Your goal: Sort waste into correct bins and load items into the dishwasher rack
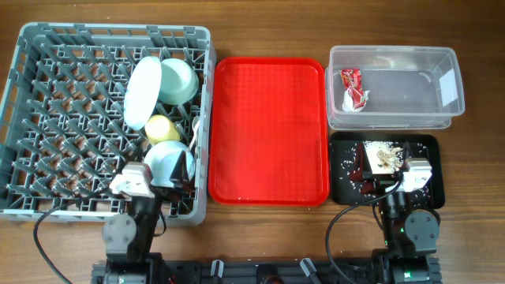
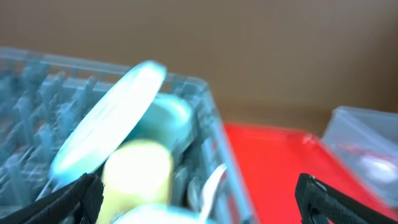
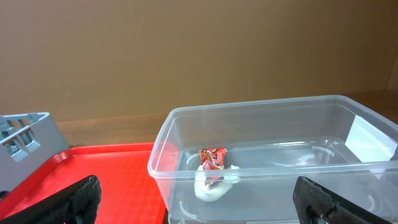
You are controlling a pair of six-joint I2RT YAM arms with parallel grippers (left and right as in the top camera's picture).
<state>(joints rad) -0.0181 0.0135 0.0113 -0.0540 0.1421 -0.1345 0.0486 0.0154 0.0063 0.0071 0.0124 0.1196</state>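
Waste, in the form of whitish rice-like food scraps (image 1: 385, 154), is lying in the shallow black rectangular tray (image 1: 430, 148) near the desk's front edge, toward its right corner. The right gripper (image 1: 388, 175) is hanging over this tray's near half. In the right wrist view its fingers (image 3: 65, 202) are standing wide apart, gripping nothing.

Toward the front left, the left gripper (image 1: 170, 175) is hovering over the near right part of the large square grey plastic dishwasher rack (image 1: 110, 32). Its fingers (image 2: 68, 199) are likewise spread wide and empty. Just beyond it a pale blue bowl (image 1: 163, 155) is sitting among the pegs. Behind that come a small yellow cup (image 1: 162, 127) and a light blue round plate (image 1: 144, 91) standing on edge and leaning, with a mint-green bowl (image 1: 180, 79) just beside its right face.

A flat red serving tray (image 1: 268, 130) is lying between the rack and the bins. Farthest, by the right rear corner, a clear plastic rectangular tub (image 1: 394, 50) is holding a crumpled red-and-white plastic wrapper (image 1: 353, 85) at its left end.
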